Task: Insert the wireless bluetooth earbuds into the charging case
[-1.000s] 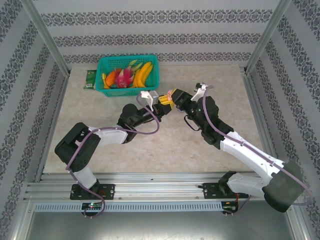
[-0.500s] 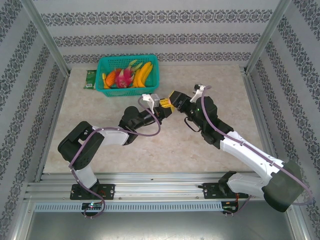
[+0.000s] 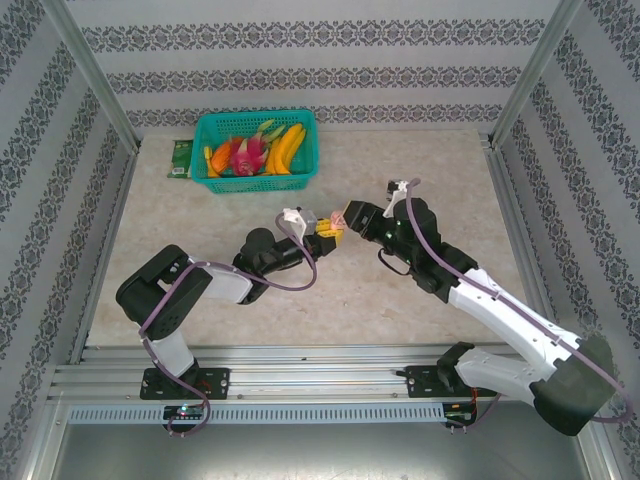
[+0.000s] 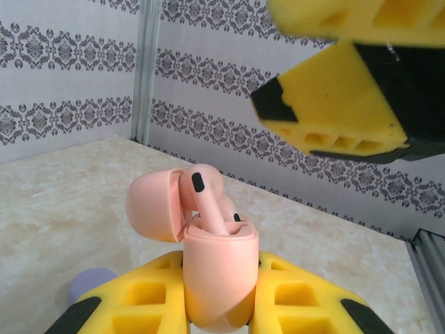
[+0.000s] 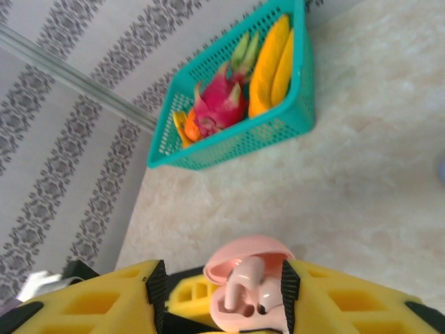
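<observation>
Observing my left end effector [image 3: 326, 233] pinching the pink charging case [image 4: 219, 278], lid open, earbuds [image 4: 210, 202] inside; right end effector [image 3: 348, 217] spread nearby.

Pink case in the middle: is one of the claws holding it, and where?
Yes. The left gripper pinches the pink case by its lower body; the right gripper holds nothing.

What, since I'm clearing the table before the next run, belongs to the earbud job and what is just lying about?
Job: pink charging case, lid open, in the left gripper; earbuds in it; right gripper, open beside it.
Lying about: teal basket of fruit; green packet beside it.
</observation>
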Available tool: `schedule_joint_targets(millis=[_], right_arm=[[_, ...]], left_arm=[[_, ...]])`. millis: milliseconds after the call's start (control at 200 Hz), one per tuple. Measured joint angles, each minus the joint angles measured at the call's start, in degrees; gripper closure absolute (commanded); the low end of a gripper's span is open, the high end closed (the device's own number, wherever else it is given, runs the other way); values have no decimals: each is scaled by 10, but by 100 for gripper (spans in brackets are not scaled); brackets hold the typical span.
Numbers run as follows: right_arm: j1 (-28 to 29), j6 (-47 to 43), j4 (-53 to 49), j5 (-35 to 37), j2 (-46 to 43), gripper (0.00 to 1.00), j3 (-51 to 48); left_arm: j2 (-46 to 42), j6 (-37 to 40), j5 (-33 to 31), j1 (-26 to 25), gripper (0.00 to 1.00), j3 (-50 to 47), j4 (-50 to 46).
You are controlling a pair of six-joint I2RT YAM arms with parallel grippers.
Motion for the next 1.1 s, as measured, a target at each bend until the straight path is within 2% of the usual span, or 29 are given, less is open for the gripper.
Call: schedule_joint_targets(millis=[360, 1099], right_arm=[[0, -17, -23, -18, 38, 54, -8], [16, -42, -31, -22, 51, 65, 13]], left_arm=[[-4, 25, 15, 0, 100, -10, -12], [-8, 28, 19, 0, 100, -10, -26]])
